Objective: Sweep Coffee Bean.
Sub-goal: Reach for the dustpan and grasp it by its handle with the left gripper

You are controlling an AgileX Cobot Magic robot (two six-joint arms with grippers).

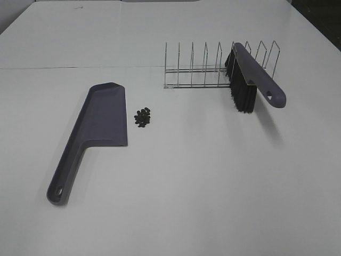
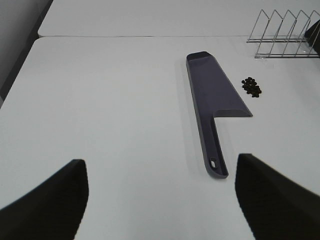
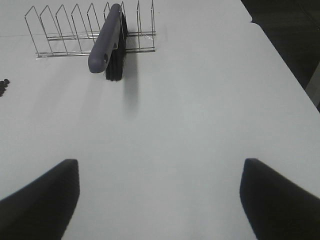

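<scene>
Purple-grey plastic lies ahead of each of my arms. The dustpan (image 1: 101, 125) is flat on the white table (image 1: 213, 186) on my left side, and the brush (image 1: 256, 74) is propped in the wire rack (image 1: 197, 69) on my right. The coffee beans (image 1: 143, 118) sit in one tight dark cluster just beside the dustpan's long straight edge, apart from it by a thin strip of table and well apart from the brush.

My left gripper (image 2: 160, 162) is spread wide and holds nothing, and so is my right gripper (image 3: 160, 162).

The dustpan's long axis runs away from me, with the handle end nearest and almost in line with my left gripper. That makes it the left arm's pick. The brush stands bristles down in the rack, and its handle slants out towards my right gripper, so the right arm is the nearer one for it.

I judge the sweep has not begun. Once the brush is in hand, the beans lie towards my left from it, so I expect the stroke to run from my right across into the dustpan's edge.
</scene>
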